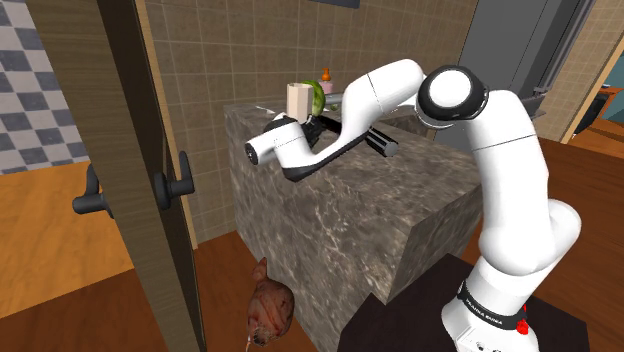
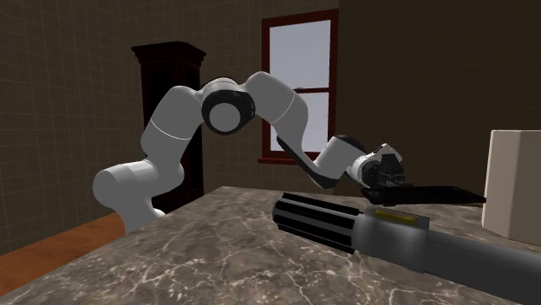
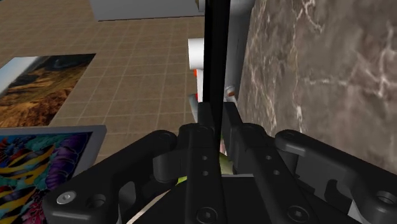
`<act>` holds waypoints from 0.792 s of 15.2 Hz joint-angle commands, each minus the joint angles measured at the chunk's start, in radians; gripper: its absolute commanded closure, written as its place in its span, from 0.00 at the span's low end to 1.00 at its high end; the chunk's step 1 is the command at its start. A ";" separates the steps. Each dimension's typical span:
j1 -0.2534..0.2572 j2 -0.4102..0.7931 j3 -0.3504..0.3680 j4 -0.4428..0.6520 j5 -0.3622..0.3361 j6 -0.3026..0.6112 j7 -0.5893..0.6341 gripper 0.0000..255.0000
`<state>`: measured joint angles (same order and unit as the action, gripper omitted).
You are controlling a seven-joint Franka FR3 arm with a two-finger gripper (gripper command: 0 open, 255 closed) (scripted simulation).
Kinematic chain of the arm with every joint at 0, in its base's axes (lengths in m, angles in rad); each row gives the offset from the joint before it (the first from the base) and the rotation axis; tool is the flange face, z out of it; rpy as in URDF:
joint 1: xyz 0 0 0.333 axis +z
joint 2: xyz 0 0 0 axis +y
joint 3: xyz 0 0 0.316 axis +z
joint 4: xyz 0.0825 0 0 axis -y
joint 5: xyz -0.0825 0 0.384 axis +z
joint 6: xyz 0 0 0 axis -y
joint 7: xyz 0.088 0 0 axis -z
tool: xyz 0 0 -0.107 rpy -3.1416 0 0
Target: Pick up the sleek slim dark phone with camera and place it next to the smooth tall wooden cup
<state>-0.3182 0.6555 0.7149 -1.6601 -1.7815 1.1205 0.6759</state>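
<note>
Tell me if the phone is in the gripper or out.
In it: the wrist view shows the gripper clasping the thin dark phone edge-on; it juts toward the pale cup.

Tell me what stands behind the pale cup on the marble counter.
Behind the cup a green round thing shows at its side; the cup covers part of it, so I cannot name it. Farther back stands a small orange-topped bottle.
</note>
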 commanded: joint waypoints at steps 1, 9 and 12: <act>-0.019 0.034 0.004 0.004 0.058 0.070 -0.006 0.00; -0.050 0.120 0.161 0.026 -0.009 -0.072 -0.009 0.00; -0.089 0.184 0.259 0.035 -0.080 -0.146 -0.024 0.00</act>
<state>-0.3899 0.8112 0.9377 -1.6173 -1.9894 0.8728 0.6582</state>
